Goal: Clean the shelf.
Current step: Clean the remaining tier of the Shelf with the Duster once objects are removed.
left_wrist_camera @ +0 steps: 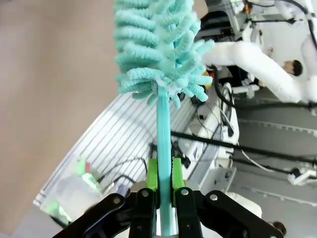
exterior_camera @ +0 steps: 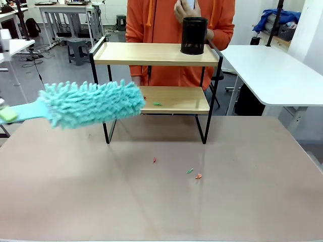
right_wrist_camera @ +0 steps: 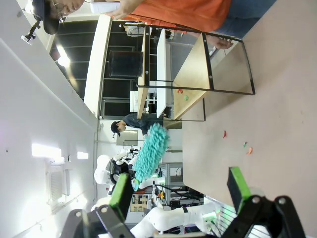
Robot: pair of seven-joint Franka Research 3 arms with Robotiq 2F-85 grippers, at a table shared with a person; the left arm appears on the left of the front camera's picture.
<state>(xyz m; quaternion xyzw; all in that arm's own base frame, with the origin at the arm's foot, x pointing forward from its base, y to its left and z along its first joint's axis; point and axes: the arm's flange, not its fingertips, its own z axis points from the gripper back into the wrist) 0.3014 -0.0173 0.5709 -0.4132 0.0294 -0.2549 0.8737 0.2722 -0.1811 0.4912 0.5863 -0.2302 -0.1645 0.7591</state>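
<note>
- At twelve o'clock on our table (exterior_camera: pixel 75 191), the shelf (exterior_camera: pixel 156 54) stands.
- We judge a careless sweep could topple the black cup (exterior_camera: pixel 194 35) at its top board's three o'clock end.
- Our left gripper (left_wrist_camera: pixel 165 178) clamps the fluffy teal duster (exterior_camera: pixel 91 103) by its slim handle; our right gripper (right_wrist_camera: pixel 179 190) gapes empty.
- Boards are pale wood, frame thin black metal.
</note>
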